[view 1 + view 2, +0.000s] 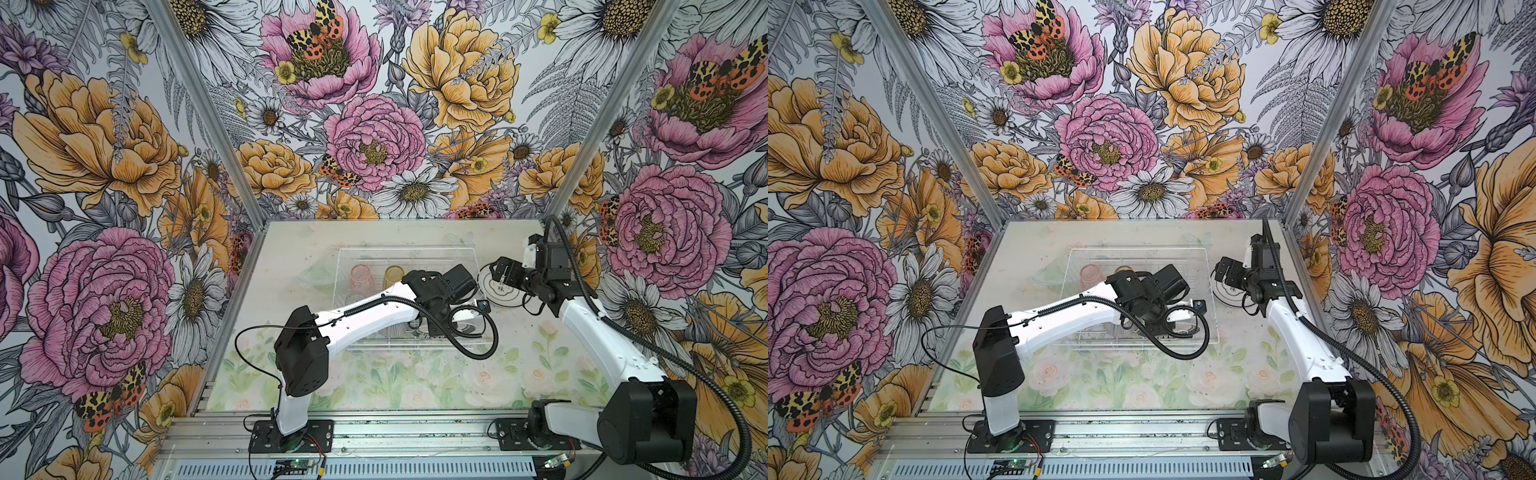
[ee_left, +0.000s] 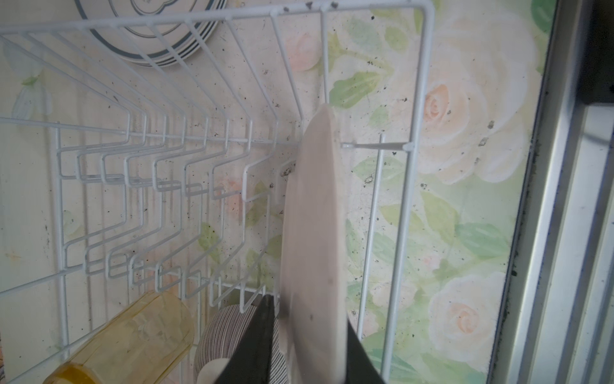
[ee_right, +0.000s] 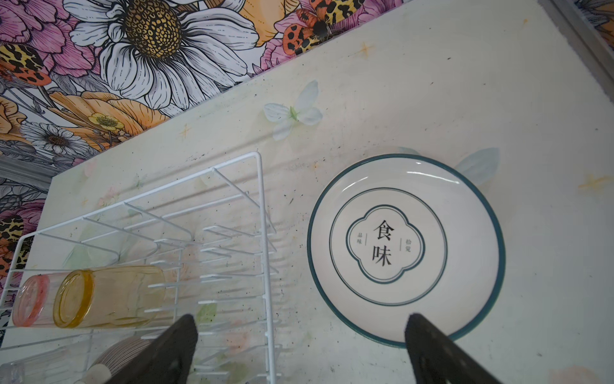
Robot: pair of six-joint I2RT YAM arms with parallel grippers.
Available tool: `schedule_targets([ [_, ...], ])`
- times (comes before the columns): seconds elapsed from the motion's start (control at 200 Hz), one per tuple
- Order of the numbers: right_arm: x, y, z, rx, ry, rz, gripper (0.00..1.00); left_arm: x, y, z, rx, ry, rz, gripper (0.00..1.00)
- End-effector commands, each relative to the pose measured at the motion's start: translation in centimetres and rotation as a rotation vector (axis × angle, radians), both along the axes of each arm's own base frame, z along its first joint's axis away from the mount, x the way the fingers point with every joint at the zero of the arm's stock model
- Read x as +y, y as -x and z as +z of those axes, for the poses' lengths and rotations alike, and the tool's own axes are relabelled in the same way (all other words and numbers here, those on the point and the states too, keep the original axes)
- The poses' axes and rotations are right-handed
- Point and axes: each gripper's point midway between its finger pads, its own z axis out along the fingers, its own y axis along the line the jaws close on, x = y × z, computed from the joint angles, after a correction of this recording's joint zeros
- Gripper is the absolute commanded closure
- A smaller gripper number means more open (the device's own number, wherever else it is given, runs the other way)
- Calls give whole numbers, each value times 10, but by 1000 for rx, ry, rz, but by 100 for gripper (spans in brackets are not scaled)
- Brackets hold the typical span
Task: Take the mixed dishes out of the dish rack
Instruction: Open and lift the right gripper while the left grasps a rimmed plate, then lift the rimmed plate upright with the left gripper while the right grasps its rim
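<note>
The white wire dish rack [image 1: 345,257] sits mid-table. In the left wrist view a white plate [image 2: 312,232] stands on edge in the rack's end slot, and my left gripper [image 2: 307,311] is closing on its rim, one finger on each face. Beside it lie an amber tumbler [image 2: 133,339] and the ribbed grey-purple bowl [image 2: 226,335]. A pink tumbler [image 1: 362,276] lies next to the amber tumbler [image 1: 392,274]. My right gripper [image 3: 299,332] hangs open over bare table, between the rack [image 3: 262,232] and a teal-rimmed plate [image 3: 407,249] that lies flat.
The flat plate [image 1: 505,291] lies on the table to the right of the rack, under my right wrist. Floral walls close in the back and both sides. An aluminium rail [image 1: 374,432] runs along the front edge by the arm bases.
</note>
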Motion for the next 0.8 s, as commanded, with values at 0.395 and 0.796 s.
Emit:
schedule_targets([
  [0.395,5,3,-8,16,15,5,0,12,-38,5,-153,-67,103,82],
  [0.796,6,3,-10,20,18,6,1,18,-52,12,-231,-69,160,90],
])
